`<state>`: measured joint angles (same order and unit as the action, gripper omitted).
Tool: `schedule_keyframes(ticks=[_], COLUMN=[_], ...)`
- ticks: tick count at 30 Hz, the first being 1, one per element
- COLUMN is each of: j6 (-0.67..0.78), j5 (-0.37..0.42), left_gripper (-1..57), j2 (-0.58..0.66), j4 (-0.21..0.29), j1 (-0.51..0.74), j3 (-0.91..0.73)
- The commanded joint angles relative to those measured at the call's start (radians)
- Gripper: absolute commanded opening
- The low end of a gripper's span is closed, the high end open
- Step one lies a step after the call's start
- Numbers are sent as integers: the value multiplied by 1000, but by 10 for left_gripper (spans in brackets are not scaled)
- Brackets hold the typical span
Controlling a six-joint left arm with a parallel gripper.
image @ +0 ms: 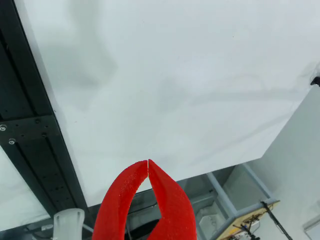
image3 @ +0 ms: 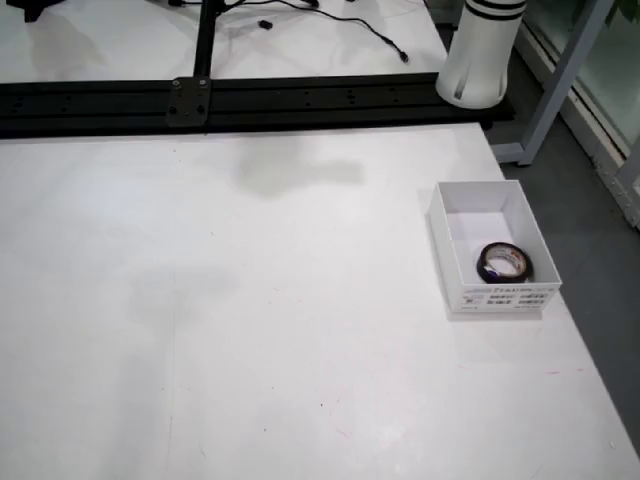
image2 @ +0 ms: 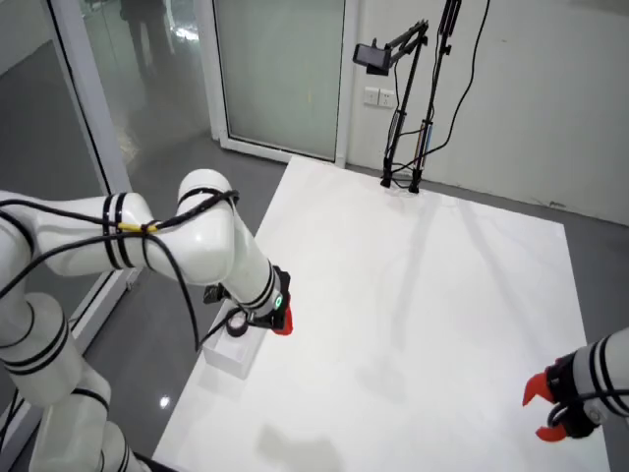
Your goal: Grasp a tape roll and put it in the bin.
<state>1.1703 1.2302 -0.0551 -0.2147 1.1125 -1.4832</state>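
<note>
White arm bent; red end effector [image: 148,162] closed, empty.

A white table [image3: 250,330] fills the overhead view, a black rail [image3: 250,100] runs along its far edge, and from the room view a black camera stand [image2: 403,147] rises at the far end beside glass doors [image2: 280,69].

table [image3: 250,330] bare, open | obstacles: bin [image3: 445,250] near edge, rail [image3: 300,98] behind
</note>
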Motion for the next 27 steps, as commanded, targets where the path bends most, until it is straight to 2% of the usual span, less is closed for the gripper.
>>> schedule_keyframes(ticks=[1, 27], j6=[0, 0], j5=[0, 0], left_gripper=[-3, -3], j2=[0, 0], j4=[0, 0], j1=[-23, 0], j3=[0, 0])
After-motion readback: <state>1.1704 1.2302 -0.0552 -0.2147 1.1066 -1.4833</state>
